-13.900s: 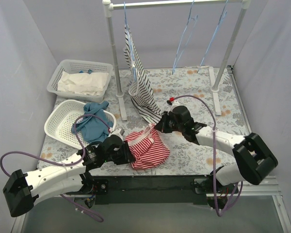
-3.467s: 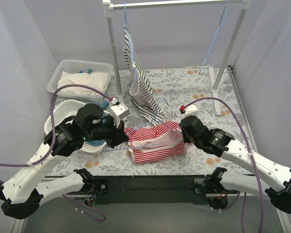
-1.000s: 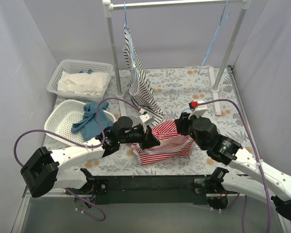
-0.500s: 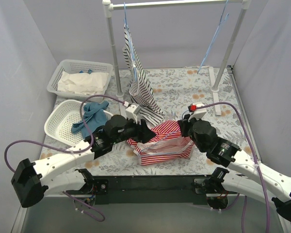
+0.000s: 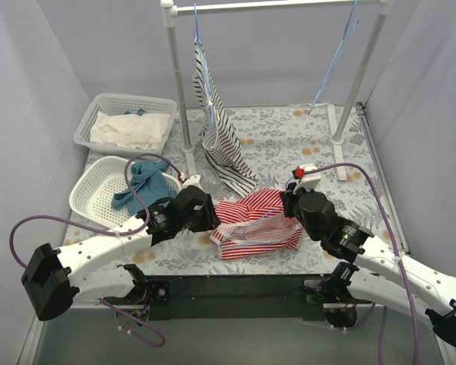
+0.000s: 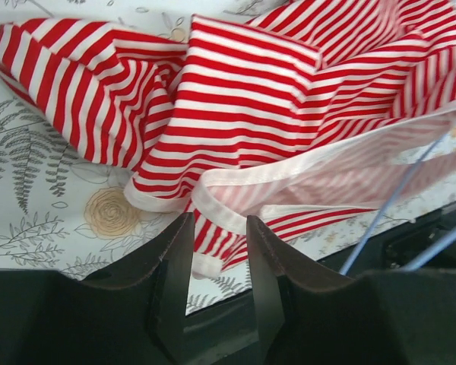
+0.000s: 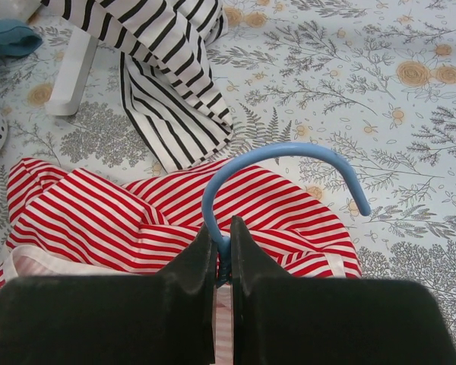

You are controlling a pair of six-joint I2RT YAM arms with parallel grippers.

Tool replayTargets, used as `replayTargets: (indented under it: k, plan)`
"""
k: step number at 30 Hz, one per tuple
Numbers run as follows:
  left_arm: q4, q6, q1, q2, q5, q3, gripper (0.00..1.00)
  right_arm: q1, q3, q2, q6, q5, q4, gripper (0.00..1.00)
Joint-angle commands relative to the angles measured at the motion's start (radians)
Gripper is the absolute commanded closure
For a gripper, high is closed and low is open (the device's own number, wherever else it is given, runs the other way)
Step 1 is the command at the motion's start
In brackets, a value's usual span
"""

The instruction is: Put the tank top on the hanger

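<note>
The red-and-white striped tank top [image 5: 254,220] lies bunched on the floral table between my arms. It fills the left wrist view [image 6: 251,106] and shows in the right wrist view [image 7: 99,217]. My right gripper [image 5: 286,205] is at its right edge, shut [image 7: 223,232] on the neck of the light-blue hanger [image 7: 289,147], whose hook stands above the cloth. The hanger's wires [image 6: 395,196] run along the top's white-edged opening. My left gripper [image 5: 215,217] is at the top's left edge, open [image 6: 219,220], with the white hem just past its tips.
A black-and-white striped top [image 5: 220,137] hangs from the white rack [image 5: 181,91] at the back. Another blue hanger [image 5: 334,57] hangs on its rail. A round white basket [image 5: 91,201] holds a teal cloth [image 5: 140,186]. A rectangular basket [image 5: 148,103] holds white cloth.
My left gripper has moved a little toward the back of the table and risen slightly. My right gripper with the hanger has moved right and risen; the top's opening lies flatter.
</note>
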State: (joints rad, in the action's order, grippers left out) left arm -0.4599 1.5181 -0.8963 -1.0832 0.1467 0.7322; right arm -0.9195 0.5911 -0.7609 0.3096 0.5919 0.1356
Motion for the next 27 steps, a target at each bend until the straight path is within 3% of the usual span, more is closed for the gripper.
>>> replayTargets:
  k: [1,19,26,27]
  plan:
    - [-0.054,0.004,-0.001,-0.046,0.034,0.015,0.67,-0.007,-0.004,0.014,-0.010,0.034,-0.054,0.99]
    - [0.007,-0.084,-0.003,-0.193,0.033,0.090,0.63,-0.007,-0.014,0.018,-0.017,0.045,-0.051,0.99]
    - [0.017,-0.088,-0.003,-0.199,0.005,0.067,0.75,-0.007,-0.008,0.012,-0.017,0.065,-0.048,0.99]
    - [0.015,-0.090,-0.004,-0.189,0.001,0.065,0.83,-0.007,-0.007,0.008,-0.014,0.075,-0.041,0.99]
